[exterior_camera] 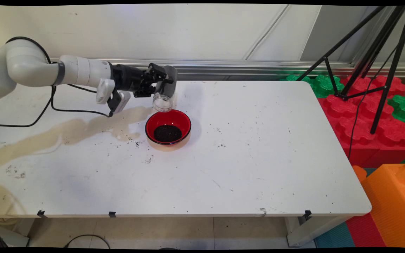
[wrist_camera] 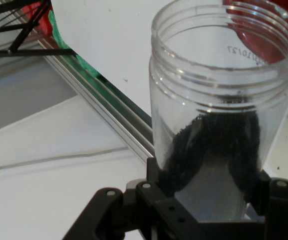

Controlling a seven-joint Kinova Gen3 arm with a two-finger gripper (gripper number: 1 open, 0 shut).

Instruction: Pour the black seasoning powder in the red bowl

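Main view: I count 1 gripper [exterior_camera: 160,81], clamped on 1 clear jar [exterior_camera: 164,92], tipped mouth-down just above the far rim of 1 red bowl [exterior_camera: 168,128]. Bowl holds 1 heap of dark grains [exterior_camera: 167,133]; table [exterior_camera: 244,154] stained left of it.

Hand view: 1 jar [wrist_camera: 219,105] between the fingers, grains [wrist_camera: 224,145] inside it.

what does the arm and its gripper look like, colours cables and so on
The arm is glossy white with rounded links and a grey joint ring. Black cables hang from it. The gripper is a black two-finger linkage with small silver screws.
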